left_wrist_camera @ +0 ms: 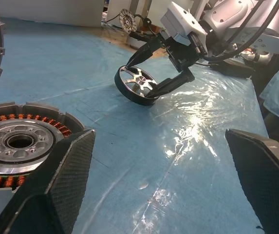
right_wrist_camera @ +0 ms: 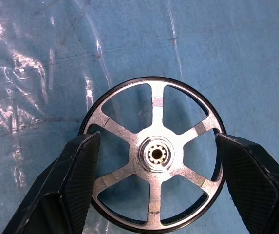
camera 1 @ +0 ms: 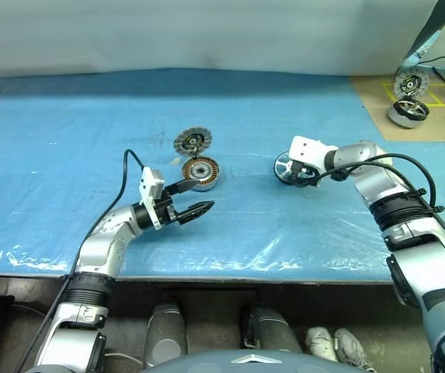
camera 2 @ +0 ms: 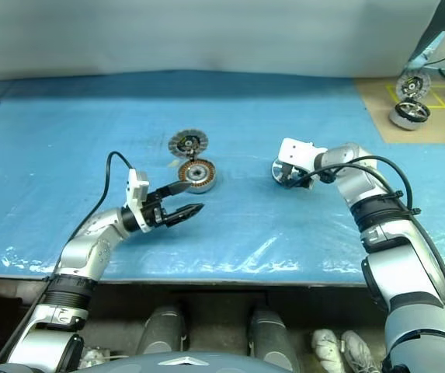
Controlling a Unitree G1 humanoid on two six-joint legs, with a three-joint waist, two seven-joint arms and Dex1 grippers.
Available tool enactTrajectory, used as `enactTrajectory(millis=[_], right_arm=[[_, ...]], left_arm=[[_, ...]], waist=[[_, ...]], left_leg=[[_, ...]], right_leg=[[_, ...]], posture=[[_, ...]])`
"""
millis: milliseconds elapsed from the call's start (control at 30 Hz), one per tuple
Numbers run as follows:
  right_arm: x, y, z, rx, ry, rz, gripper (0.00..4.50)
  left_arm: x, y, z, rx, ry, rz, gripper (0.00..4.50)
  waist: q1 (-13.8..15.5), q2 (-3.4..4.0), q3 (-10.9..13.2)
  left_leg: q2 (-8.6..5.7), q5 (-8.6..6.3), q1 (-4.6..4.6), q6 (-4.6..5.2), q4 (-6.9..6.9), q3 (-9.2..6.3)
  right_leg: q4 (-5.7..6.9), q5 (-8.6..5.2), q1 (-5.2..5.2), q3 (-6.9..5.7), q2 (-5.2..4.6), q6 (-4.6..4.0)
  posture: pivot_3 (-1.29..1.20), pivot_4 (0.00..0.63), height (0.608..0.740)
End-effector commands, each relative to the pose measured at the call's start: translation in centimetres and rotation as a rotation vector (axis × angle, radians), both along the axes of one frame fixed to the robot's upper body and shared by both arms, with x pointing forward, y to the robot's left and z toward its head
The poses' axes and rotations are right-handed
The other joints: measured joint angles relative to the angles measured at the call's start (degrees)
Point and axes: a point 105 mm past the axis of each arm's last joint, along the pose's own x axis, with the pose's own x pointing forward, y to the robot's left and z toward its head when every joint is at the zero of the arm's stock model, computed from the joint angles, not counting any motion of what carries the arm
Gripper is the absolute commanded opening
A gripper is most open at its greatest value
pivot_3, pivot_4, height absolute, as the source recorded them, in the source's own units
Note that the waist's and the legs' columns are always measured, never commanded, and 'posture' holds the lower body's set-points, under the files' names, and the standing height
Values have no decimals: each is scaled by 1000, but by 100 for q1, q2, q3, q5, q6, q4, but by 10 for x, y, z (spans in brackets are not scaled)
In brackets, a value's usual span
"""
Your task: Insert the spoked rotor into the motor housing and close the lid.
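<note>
One spoked rotor [right_wrist_camera: 154, 155], one motor housing [camera 1: 201, 172], one lid [camera 1: 192, 141], all at the blue-covered counter [camera 1: 51, 155]. Rotor: shiny silver wheel w/ dark outer rim, six spokes, small toothed hub; it is right of the housing, well apart. Right gripper [camera 1: 295, 172] is over it, jaws closed on the rim, one finger either side, holding it tilted above the counter. Housing: squat round cup, copper windings ringing a metal hub inside, no rotor in it. Lid stands open at the housing's far rim, ribbed face showing. Left gripper [camera 1: 195, 200] sits just beside the housing, jaws released, holding nothing. Two more motor parts [camera 1: 408, 97] on a brown board, far right corner.
</note>
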Motion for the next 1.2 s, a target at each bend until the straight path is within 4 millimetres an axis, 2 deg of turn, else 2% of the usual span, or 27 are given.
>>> enactTrajectory(millis=[33, 100, 267, 533, 600, 667, 733, 833, 900, 1033, 1100, 1200], right_arm=[[-4, -5, -10, -18, 47, -13, 3809], [-6, -5, -13, -16, 62, -12, 3373], [-10, -2, -23, -12, 96, -9, 1769], [-15, 0, -28, -8, 109, 6, 1726], [-17, 4, -24, 11, 94, 26, 1726], [-15, 11, -11, 79, 44, 35, 1726], [-15, 26, 13, 236, -21, 56, 1726], [-20, 43, 37, 418, -53, 78, 1726], [-25, 52, 43, 480, -44, 89, 1726], [-50, 100, 49, 664, 38, 193, 1726], [-54, 109, 50, 695, 58, 198, 1726], [-53, 134, 45, 732, 84, 208, 1726]], left_arm=[[1, 1, 10, 12, -55, -2, 4500], [1, 2, 10, 14, -56, -1, 4500], [2, 1, 11, 16, -61, -2, 4500], [2, 2, 11, 19, -67, -6, 4500], [2, 3, 11, 20, -68, -6, 4500], [3, 4, 13, 18, -71, 0, 4500], [5, 10, 16, 16, -75, 22, 4500], [8, 20, 18, 21, -76, 53, 4500], [9, 25, 18, 24, -76, 71, 4500], [11, 41, 18, 48, -67, 113, 4500], [11, 44, 18, 53, -67, 121, 4500], [13, 53, 18, 67, -65, 156, 4500]], waist=[[3, 0, 0], [4, 0, 0], [2, -7, -4], [2, -8, -4], [3, -8, -4], [0, -8, -4], [-4, -9, -3], [-17, -5, 0], [-6, -1, 2], [12, -2, 2], [11, -2, 2], [11, -2, 3]], left_leg=[[0, 1, 1, 1, 1, 0], [-1, 2, 2, 3, 1, 0], [-2, 2, -1, 3, 1, 1], [0, 1, 10, 4, 0, 1], [0, 2, 10, 3, -1, 1], [0, 1, 10, 3, -2, 1], [0, 1, 10, 4, -3, 2], [2, 1, 4, 5, -8, 10], [1, 3, -6, 6, -9, 12], [1, 13, -15, 21, -19, 10], [2, 13, -11, 21, -30, 10], [-1, 10, -15, 12, -34, 10]], right_leg=[[0, 0, 1, 0, -1, 0], [0, 0, 4, 0, -3, 0], [-3, 0, 4, -1, -4, 0], [-4, -1, 14, -1, -4, -1], [-4, -1, 14, -1, -3, -1], [-4, -1, 14, -1, -3, -1], [-5, 0, 12, 0, -3, -1], [-3, 0, -7, 9, 1, 0], [-2, 1, -20, 11, 2, 1], [-5, 11, -24, 3, 1, 18], [-6, 11, -26, 1, 2, 19], [-10, 10, -28, 0, -3, 18]], posture=[[0, 150, 740], [0, 150, 740], [0, 150, 740], [0, 150, 740], [0, 150, 740], [0, 150, 740], [0, 150, 740], [0, 150, 740], [0, 150, 740], [0, 150, 740], [0, 150, 740], [0, 150, 740]])
